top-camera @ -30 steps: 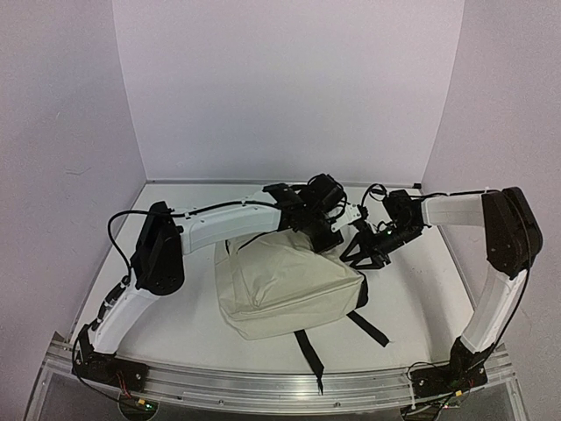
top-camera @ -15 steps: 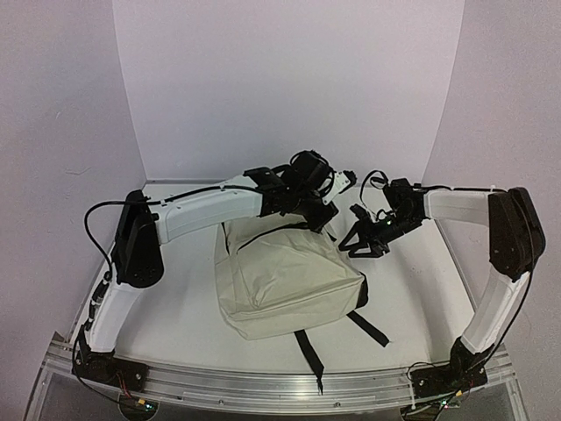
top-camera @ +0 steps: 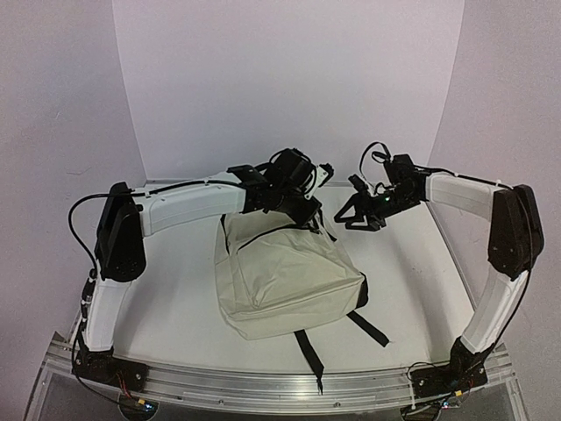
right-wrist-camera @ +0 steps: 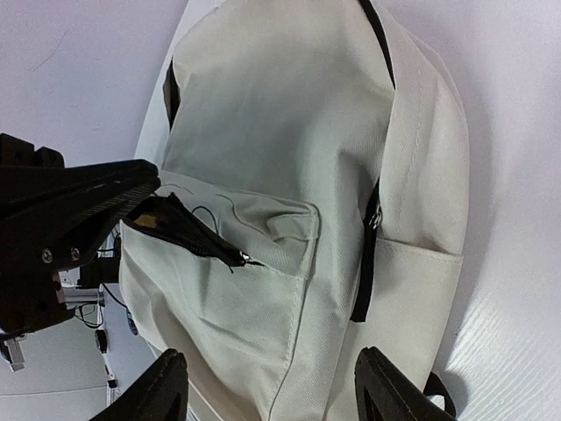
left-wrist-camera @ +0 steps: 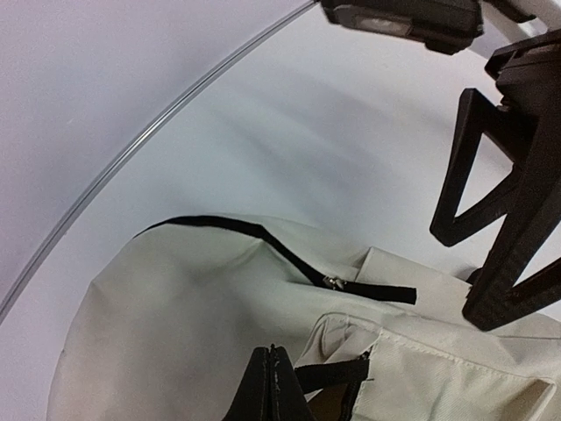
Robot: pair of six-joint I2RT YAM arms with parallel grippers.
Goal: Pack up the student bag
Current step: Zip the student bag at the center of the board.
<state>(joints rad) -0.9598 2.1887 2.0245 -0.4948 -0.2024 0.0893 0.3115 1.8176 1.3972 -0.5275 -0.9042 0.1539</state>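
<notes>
The student bag (top-camera: pixel 280 281), a cream backpack, lies flat mid-table with its top toward the back wall. My left gripper (top-camera: pixel 307 217) is at the bag's far top, shut on nothing just above the black zipper edge (left-wrist-camera: pixel 351 373) of the front pocket (right-wrist-camera: pixel 237 263). That pocket's mouth gapes open; something tan shows inside. In the left wrist view its tips (left-wrist-camera: pixel 273 373) are pressed together over the cream fabric (left-wrist-camera: pixel 175 324). My right gripper (top-camera: pixel 352 213) hangs open in the air just right of the bag's top, holding nothing. Its own view looks down on the bag (right-wrist-camera: pixel 289 114) between wide-spread fingertips (right-wrist-camera: pixel 166 386).
Two black straps (top-camera: pixel 308 351) (top-camera: pixel 372 329) trail from the bag toward the near metal rail (top-camera: pixel 263 386). The main zipper (right-wrist-camera: pixel 368 254) runs closed along the bag's side. White walls close in the table at the back and both sides.
Both arms have moved back and upward. The left gripper rose away from the bag toward the back wall. The right gripper rose away from the bag and its jaws spread wider.
</notes>
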